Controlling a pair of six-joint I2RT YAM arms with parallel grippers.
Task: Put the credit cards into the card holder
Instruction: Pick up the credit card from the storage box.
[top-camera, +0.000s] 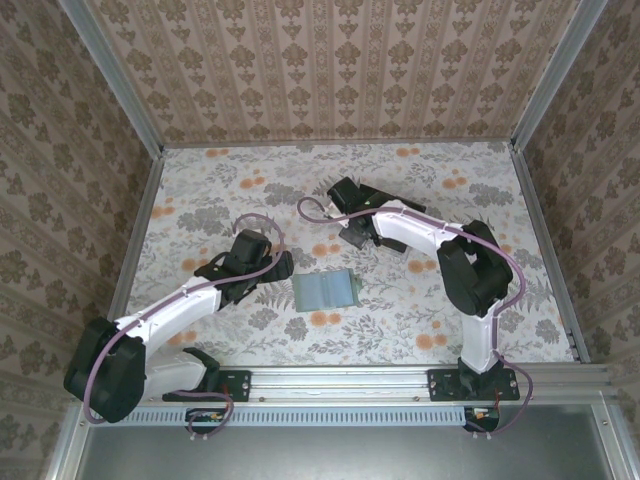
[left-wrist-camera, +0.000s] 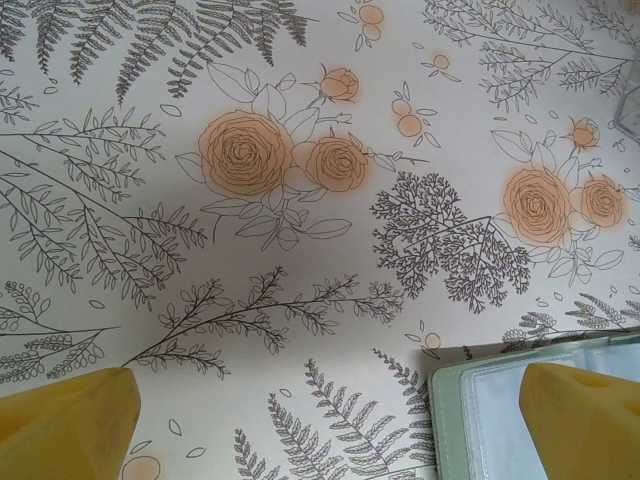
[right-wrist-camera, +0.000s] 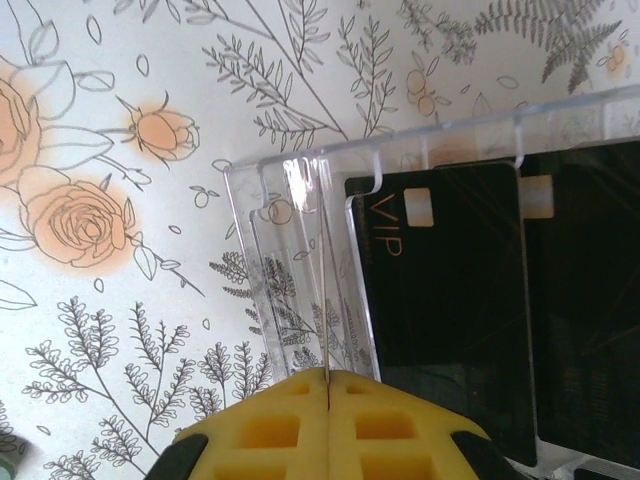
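Right tool (right-wrist-camera: 328, 380) pressed together at clear tray's (right-wrist-camera: 290, 250) credit cards (right-wrist-camera: 450, 300); left tool (left-wrist-camera: 325, 420) spread.

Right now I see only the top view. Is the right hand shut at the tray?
Observer: Yes, the right hand is shut, with a thin edge between its fingers.
Operator: Are there cards in the tray?
Observer: At least two black cards stand in its slots; one reads VIP.
Operator: And the left hand?
Observer: Open; the holder lies open by its finger, showing clear pockets.
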